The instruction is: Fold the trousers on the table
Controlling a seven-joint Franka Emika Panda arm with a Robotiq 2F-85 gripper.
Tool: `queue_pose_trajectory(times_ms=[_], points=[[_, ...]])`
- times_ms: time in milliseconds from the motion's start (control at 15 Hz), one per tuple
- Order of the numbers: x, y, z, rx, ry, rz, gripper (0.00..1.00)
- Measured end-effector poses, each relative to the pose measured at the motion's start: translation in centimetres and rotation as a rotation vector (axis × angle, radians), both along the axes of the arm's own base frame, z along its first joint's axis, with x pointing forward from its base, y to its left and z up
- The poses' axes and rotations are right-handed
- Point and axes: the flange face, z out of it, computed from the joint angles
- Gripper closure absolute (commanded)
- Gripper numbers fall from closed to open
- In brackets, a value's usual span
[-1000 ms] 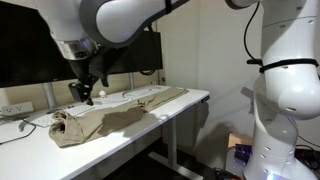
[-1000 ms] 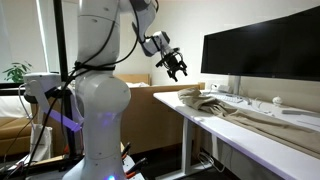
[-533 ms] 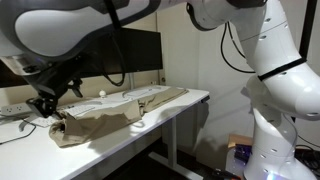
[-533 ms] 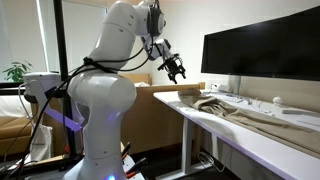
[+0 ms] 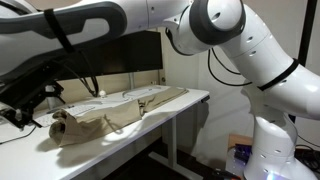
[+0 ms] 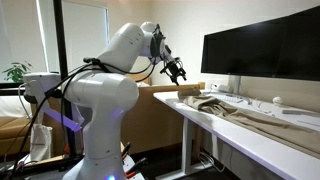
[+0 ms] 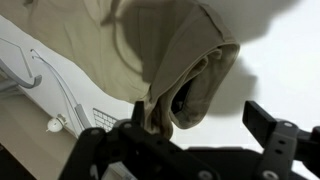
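Beige trousers (image 5: pixel 110 115) lie lengthwise along the white table (image 5: pixel 185 105), with one end bunched at the left. They also show in an exterior view (image 6: pixel 245 110). My gripper (image 5: pixel 22 110) hovers at the bunched end and also shows off the table's end (image 6: pixel 178 72). In the wrist view the gripper (image 7: pixel 205 135) is open, jaws wide apart. The rolled trouser end (image 7: pixel 190 75) hangs just in front of them, close to the left finger (image 7: pixel 140 125). The fabric is not clamped.
A large dark monitor (image 6: pixel 265 55) stands at the back of the table. A small white object (image 5: pixel 100 95) sits near it. A power strip (image 7: pixel 30 60) with a cable (image 7: pixel 60 90) lies beside the trousers. The table edge (image 6: pixel 200 125) is near the robot base (image 6: pixel 95 110).
The arm has swung round. In an exterior view the gripper has moved left from over the trousers to their bunched end; in the other view it stays off the table's end.
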Motion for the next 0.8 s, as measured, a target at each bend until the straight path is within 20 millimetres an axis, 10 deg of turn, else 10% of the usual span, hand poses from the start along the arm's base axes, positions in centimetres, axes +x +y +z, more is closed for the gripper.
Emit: queue_pose_trajectory(times_ms=[800], points=[[3.7,-2.5,-1.6,-0.085,-0.034,-0.183,0.0]])
